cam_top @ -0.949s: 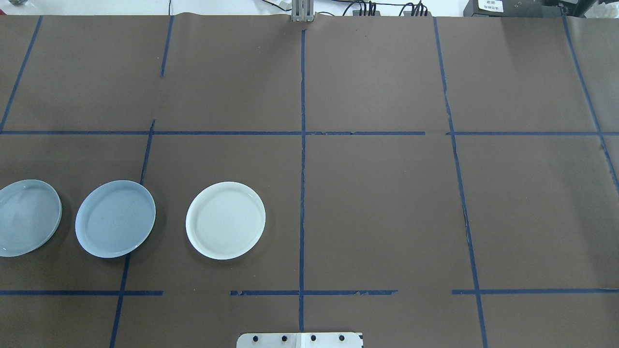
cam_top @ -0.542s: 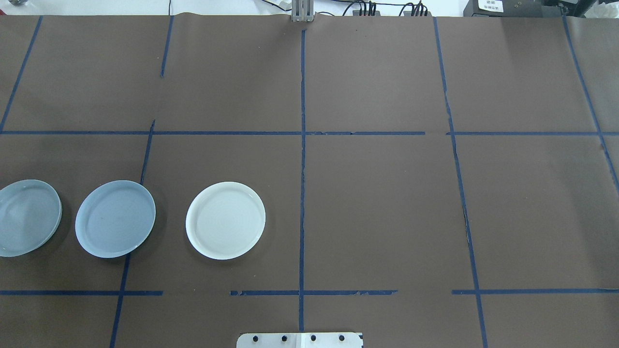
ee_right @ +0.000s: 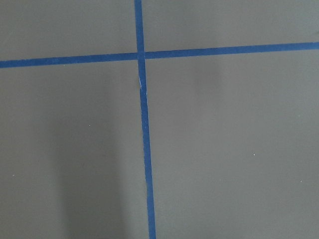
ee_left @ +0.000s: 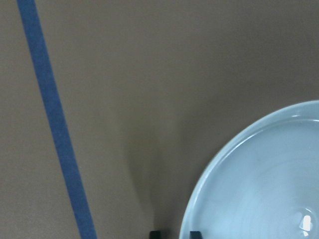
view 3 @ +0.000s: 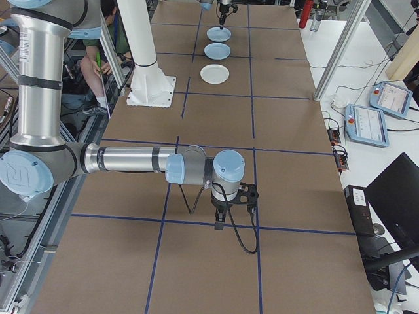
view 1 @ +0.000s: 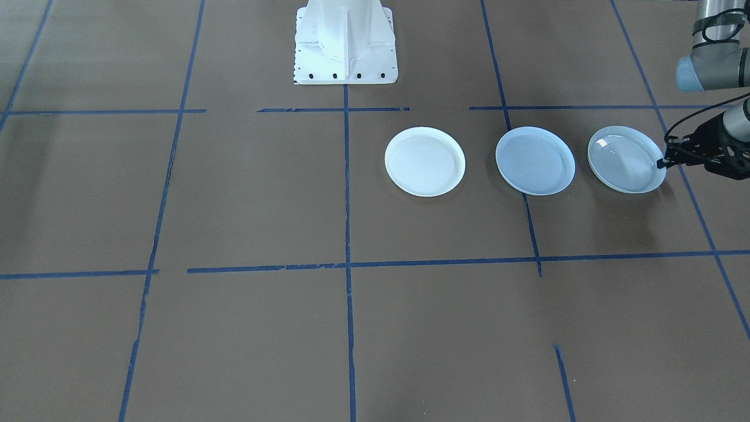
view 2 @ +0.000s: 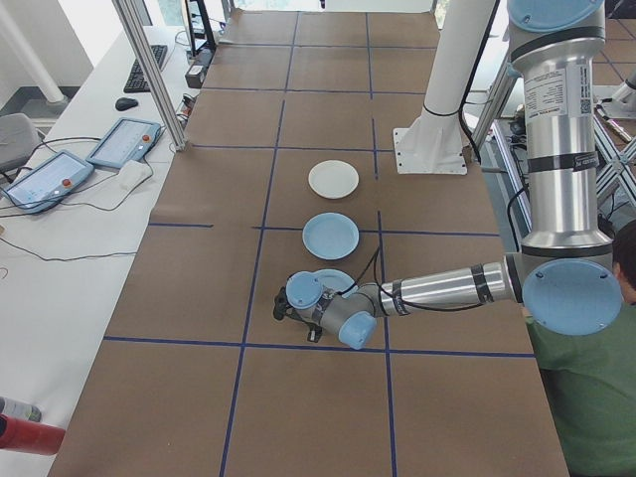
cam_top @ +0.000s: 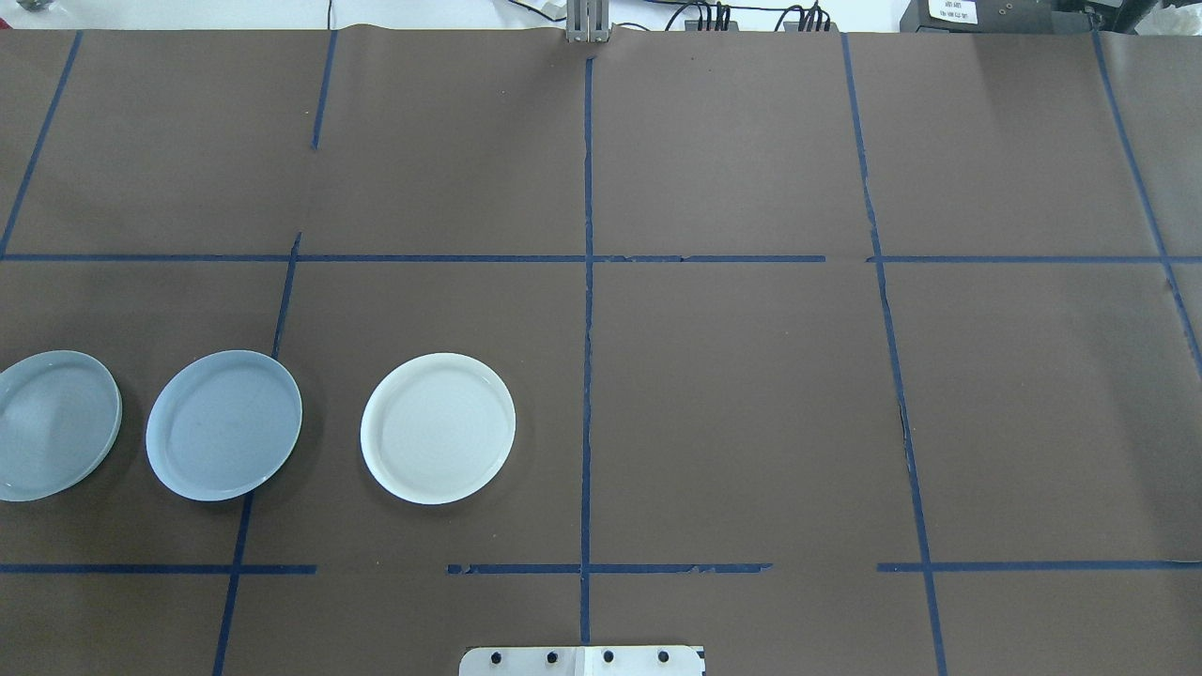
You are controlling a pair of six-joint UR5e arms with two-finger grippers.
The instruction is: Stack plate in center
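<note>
Left gripper (view 1: pixel 665 162) sits right at the outer rim of the glossy ringed pale blue plate (view 1: pixel 626 159), fingers barely apart and straddling the edge; can't tell if they're clamped. At that plate's 9 o'clock in the front view sits the matte pale blue round plate (view 1: pixel 535 160), then the white plate (view 1: pixel 425 161), all flat on the brown paper tabletop (view 1: pixel 246 193) with blue tape gridlines (view 1: pixel 347 234). Right gripper (view 3: pixel 226 212) hangs over bare paper; can't tell its state.

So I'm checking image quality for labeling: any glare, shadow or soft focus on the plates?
Front view: a bright glare patch on the glossy plate by the left gripper. Left wrist view: the same plate shows a small highlight and a dark shadow beside its rim. Overhead: the white plate is evenly lit and sharp.
</note>
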